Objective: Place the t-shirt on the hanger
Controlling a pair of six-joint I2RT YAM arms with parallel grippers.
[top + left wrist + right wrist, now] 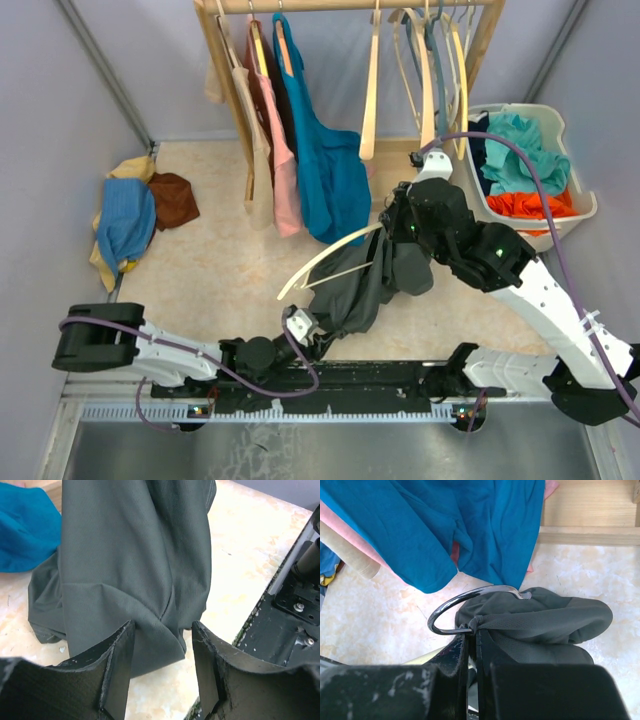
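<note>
Right hand (472,636) clamped on hanger (322,258) at hook base; left hand (163,635) half-open astride t-shirt (125,555) hem. T-shirt half-on, hanging above counter (220,270) front edge. Risk: collar sliding off through hem tug.

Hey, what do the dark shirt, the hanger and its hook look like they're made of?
The t-shirt: soft knit cloth, likely cotton, matte charcoal, fine weave visible, limp folds. The hanger: pale wood by its colour, smooth; grain too small to tell. The hook: polished metal, bright reflections.
</note>
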